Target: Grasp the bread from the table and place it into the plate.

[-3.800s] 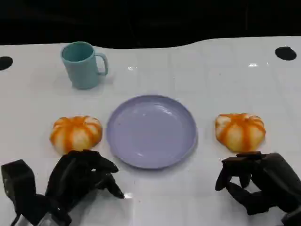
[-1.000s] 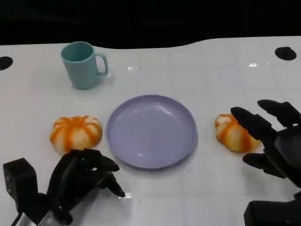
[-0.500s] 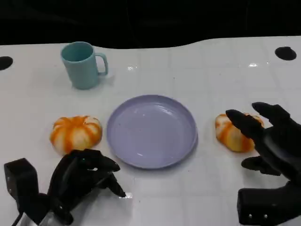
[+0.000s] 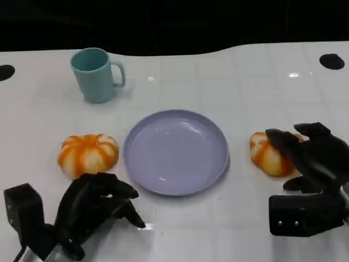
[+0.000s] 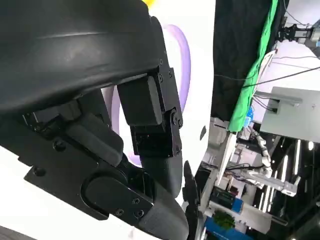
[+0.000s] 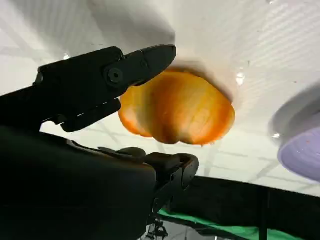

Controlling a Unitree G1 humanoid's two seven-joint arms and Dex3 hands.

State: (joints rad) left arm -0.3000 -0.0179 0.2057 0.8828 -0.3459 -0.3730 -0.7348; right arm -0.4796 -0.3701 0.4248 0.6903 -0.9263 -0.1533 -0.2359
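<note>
Left robot hand (image 4: 95,210) is seen nearest, at 7 o'clock above the bench (image 4: 245,82), fingers curled in on nothing, held just short of the left bun (image 4: 88,154). Right robot hand (image 4: 313,158) is placed at 4 o'clock, fingers spread around the right bun (image 4: 270,154) but not closed; in the right wrist view the bun (image 6: 177,107) is bracketed above and below by fingers (image 6: 107,75), with contact not discernible. The bun lies on the bench at 3 o'clock of the plate (image 4: 175,152). Judged advice: fingers should be closed evenly about the widest part and pressure kept light, as soft bread may be squashed. A cup (image 4: 96,74) stands at 11 o'clock.
</note>
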